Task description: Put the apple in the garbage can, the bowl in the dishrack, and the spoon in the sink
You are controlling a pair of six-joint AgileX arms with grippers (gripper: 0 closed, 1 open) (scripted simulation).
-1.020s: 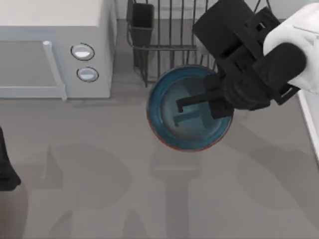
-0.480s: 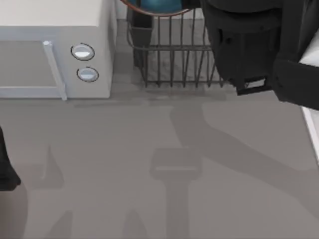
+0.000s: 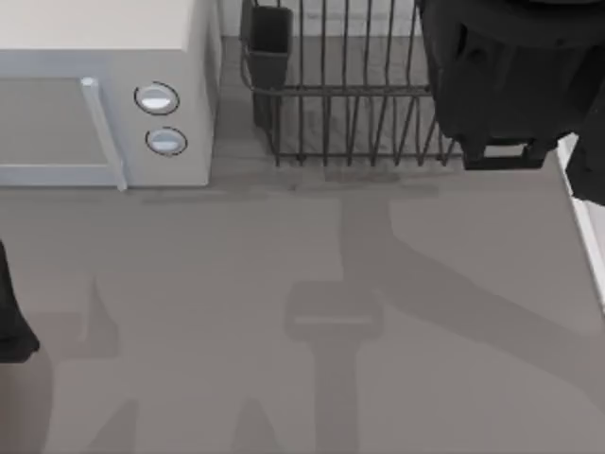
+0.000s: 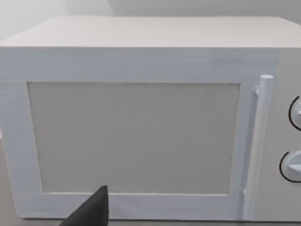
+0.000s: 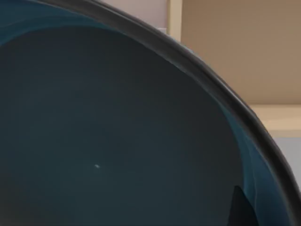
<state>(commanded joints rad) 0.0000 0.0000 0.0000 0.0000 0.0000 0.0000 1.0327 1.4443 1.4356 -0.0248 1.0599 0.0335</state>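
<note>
1. The right arm's jaws are out of sight from above, hidden beneath the arm's bulky black body (image 3: 501, 85), so I cannot tell whether they are clamped or spread. The right wrist camera looks straight into the deep-blue bowl (image 5: 108, 136), its dark rim curving close across the lens. A bowl that near suggests it is at the jaws, probably gripped, though the grip itself is hidden.

2. That arm reaches over the right end of the dishrack (image 3: 350, 95). I take it to be carrying the bowl above the upright bars so that it can be lowered between them rather than dragged over the front rail.

3. The dark utensil cup (image 3: 270, 38) sits at the rack's left front corner, well apart from the arm, so it should not interfere with setting the bowl down.

4. To the left of the rack stands the white microwave (image 3: 104, 95), its two knobs facing the open grey surface (image 3: 284, 331).

5. The left arm (image 3: 11, 322) is parked at the surface's left edge, a dark shape facing the microwave door (image 4: 134, 139). A black fingertip (image 4: 91, 212) shows in its wrist view, but I cannot tell how its jaws stand.

6. A pale strip (image 3: 588, 227) at the right edge may be the sink's rim.
</note>
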